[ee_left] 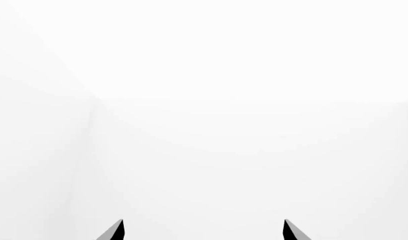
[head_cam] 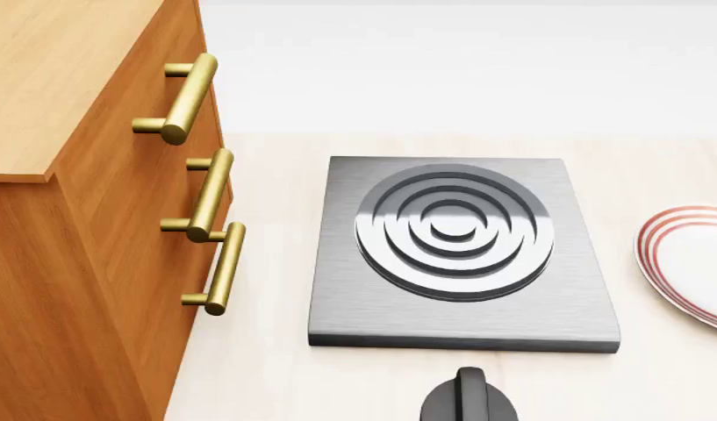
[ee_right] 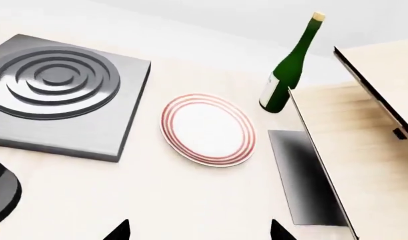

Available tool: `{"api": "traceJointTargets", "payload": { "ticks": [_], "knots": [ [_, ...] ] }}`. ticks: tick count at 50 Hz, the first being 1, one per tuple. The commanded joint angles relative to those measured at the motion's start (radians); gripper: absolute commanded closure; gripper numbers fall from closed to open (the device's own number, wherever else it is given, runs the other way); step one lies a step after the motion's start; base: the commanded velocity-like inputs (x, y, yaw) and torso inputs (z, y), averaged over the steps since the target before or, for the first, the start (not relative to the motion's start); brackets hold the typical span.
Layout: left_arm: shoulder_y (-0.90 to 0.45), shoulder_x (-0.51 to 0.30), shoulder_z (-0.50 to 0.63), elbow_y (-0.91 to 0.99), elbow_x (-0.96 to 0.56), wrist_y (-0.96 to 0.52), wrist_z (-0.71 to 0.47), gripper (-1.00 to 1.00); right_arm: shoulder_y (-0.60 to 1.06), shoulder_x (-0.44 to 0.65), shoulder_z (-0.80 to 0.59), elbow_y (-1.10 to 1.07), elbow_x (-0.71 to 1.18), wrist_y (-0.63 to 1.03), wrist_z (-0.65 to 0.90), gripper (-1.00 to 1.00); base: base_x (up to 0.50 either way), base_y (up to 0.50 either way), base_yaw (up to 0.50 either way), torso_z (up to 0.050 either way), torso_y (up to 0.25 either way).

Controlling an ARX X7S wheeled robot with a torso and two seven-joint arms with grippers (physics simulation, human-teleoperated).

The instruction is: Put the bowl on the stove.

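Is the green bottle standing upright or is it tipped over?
Upright. In the right wrist view the green bottle stands on its base on the table, cork end up, beyond the plate.

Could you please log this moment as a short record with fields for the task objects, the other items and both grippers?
bowl: not visible in any view
stove: on the counter, burner rings bare
plate: right of the stove, apart from it
knob: in front of the stove
bottle: upright, beyond the plate
cabinet: left of the stove, three brass handles
left gripper: fingers apart, holding nothing
right gripper: fingers apart, above the counter
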Motion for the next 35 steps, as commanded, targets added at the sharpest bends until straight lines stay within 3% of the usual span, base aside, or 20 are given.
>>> {"api": "traceJointTargets", "payload": {
  "ticks": [1,35],
  "knots": [
    [-0.006,0.025,-0.010,-0.010,0.024,-0.006,0.033,-1.00,-0.077,-0.003,-0.005,0.028,-0.037,0.030,-0.042,-1.00,0.00,0.00,0.00,0.000,0.000],
    [-0.036,0.041,0.026,-0.020,0.028,-0.014,0.048,-1.00,-0.152,-0.079,-0.087,0.115,-0.137,-0.087,0.000,-1.00,0.00,0.00,0.00,0.000,0.000]
  ]
}}
